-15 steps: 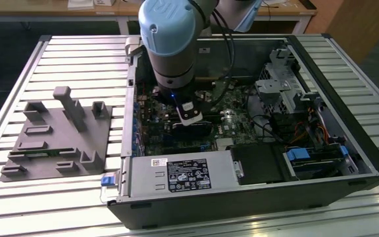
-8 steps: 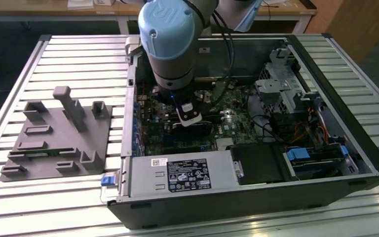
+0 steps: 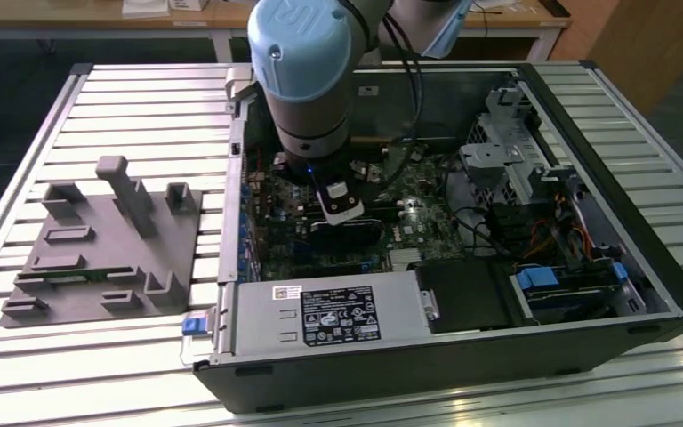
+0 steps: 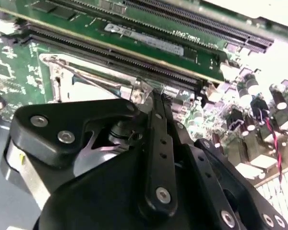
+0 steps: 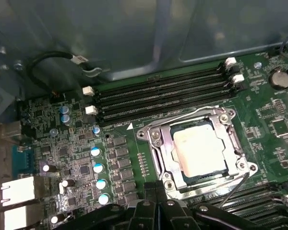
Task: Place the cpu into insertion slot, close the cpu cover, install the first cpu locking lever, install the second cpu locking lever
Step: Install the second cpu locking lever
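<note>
The arm [image 3: 306,80] reaches down into the open computer case [image 3: 461,356], which lies on a slatted metal table [image 3: 140,98]. In the first wrist view the cpu [image 5: 200,152] sits flat inside the insertion slot [image 5: 159,163] on the green circuit board [image 5: 62,148]. The cpu cover [image 5: 169,160] is already down around the chip, and the pale metal face shows through its window. A thin wire lever [image 5: 233,188] stands a little raised at one side of the slot, just beside the gripper [image 5: 156,199]. In the second wrist view the gripper [image 4: 156,93] is right above the edge of the slot, with its black fingers [image 4: 159,139] drawn close together and nothing visible between them. A grey plastic fixture [image 3: 110,249] rests on the table at the exterior view's left, well apart from the case.
</note>
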`<state>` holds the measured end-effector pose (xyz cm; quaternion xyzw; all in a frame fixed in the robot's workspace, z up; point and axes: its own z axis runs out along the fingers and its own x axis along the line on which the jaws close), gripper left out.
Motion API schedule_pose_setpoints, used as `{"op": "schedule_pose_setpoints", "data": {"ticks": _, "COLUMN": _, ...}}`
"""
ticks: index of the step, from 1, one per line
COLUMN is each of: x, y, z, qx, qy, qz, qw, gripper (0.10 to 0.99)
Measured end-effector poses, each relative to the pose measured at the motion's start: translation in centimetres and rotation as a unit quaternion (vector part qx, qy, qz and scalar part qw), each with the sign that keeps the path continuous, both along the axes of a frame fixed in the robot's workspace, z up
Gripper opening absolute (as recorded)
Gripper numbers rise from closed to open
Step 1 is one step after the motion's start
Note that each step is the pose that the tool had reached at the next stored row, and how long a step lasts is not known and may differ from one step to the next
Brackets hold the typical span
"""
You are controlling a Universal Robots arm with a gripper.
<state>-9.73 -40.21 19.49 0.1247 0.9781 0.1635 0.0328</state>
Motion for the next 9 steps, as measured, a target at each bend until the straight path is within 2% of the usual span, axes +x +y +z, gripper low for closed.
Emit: {"op": "schedule_pose_setpoints", "data": {"ticks": 9, "x": 0.01, "y": 0.00, "z": 3.03, "qx": 0.0001, "qy": 0.0000, "qz": 0.000, "qw": 1.0000, "gripper": 0.114}}
